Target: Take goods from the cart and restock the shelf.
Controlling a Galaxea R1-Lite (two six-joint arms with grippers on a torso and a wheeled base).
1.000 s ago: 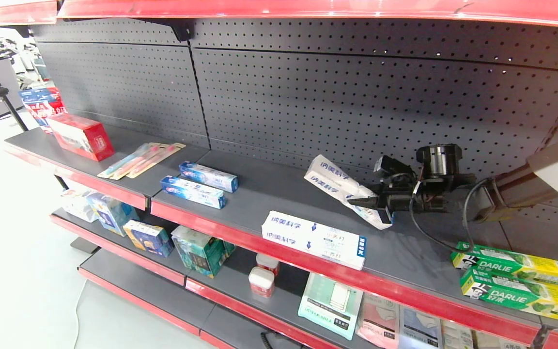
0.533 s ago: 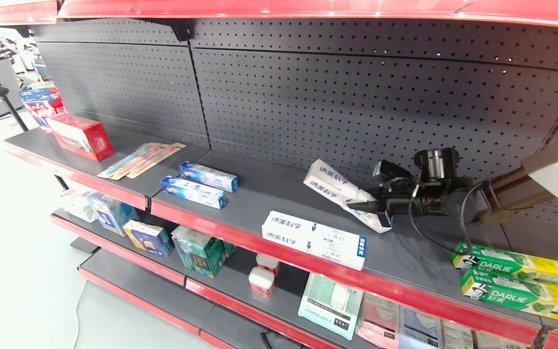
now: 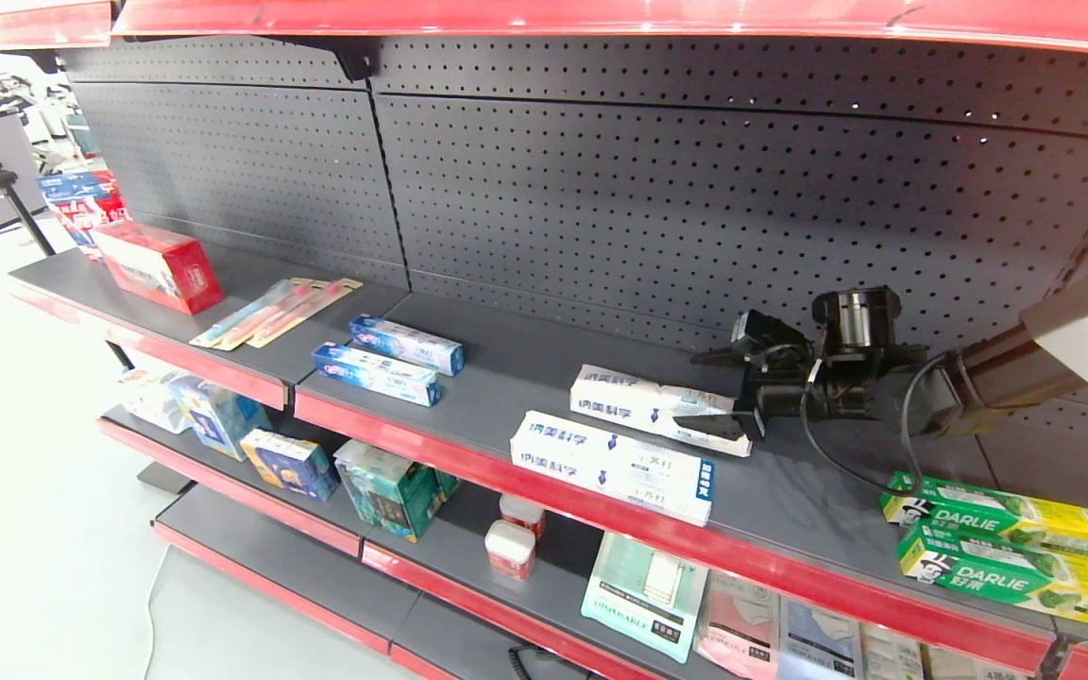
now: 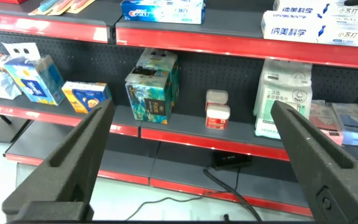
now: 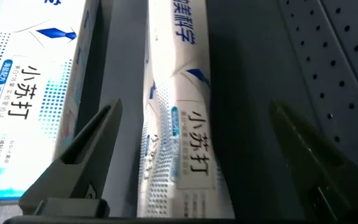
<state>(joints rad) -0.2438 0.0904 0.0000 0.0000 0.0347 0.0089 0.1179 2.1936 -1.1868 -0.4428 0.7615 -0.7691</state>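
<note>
The right gripper (image 3: 688, 391) is hovering low over the shelf (image 3: 506, 354), its fingers spread wide and gripping nothing. The white box (image 3: 638, 404) is lying flat on the shelf between those fingers (touching neither, going by the right wrist view (image 5: 179, 93)). It is resting just behind a second white box (image 3: 612, 465) at the front edge, roughly parallel to it. Green boxes (image 3: 1007, 534) are sitting well off to the robot's right. The left gripper (image 4: 192, 106) is hanging with fingers apart and empty, facing the lower shelves (image 4: 179, 134).
</note>
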